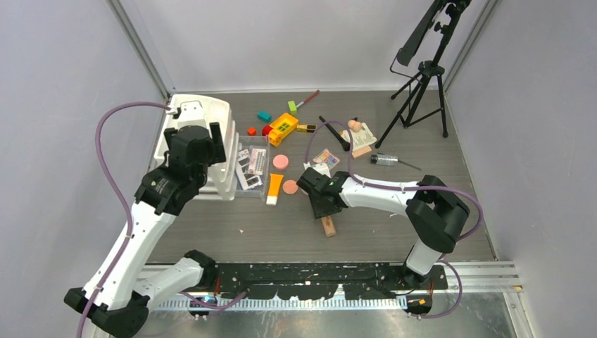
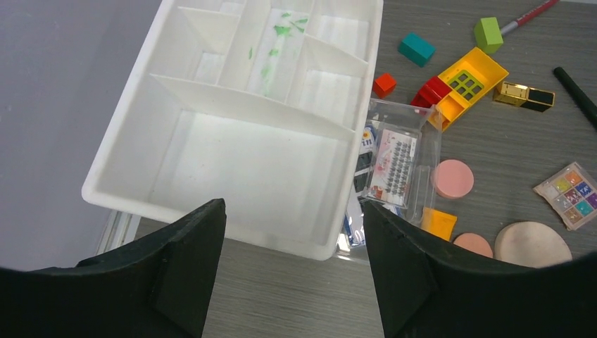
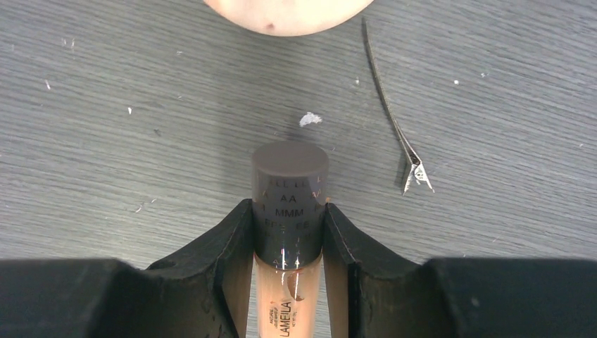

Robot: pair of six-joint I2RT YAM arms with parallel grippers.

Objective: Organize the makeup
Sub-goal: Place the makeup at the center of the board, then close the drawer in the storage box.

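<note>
My right gripper (image 3: 288,229) is shut on a beige tube with a grey cap (image 3: 290,184), low over the table; it also shows in the top view (image 1: 322,204), with the tube's end (image 1: 328,226) sticking out. My left gripper (image 2: 292,218) is open and empty, held high over the near edge of the white divided tray (image 2: 211,91). On the table lie the orange tube (image 1: 274,188), pink compact (image 1: 281,161), peach compact (image 1: 290,186), eyeshadow palette (image 1: 325,156), black brush (image 1: 334,132), gold-black lipstick (image 1: 305,128) and red pencil (image 1: 308,99).
A clear drawer of lashes (image 1: 252,167) sticks out from under the tray's right side. A yellow-and-red toy brick (image 1: 281,128) and teal (image 1: 264,116), green (image 1: 292,107) and red (image 1: 251,131) blocks lie behind it. A tripod (image 1: 422,77) stands at the back right. A thin metal clip (image 3: 394,113) lies by the tube.
</note>
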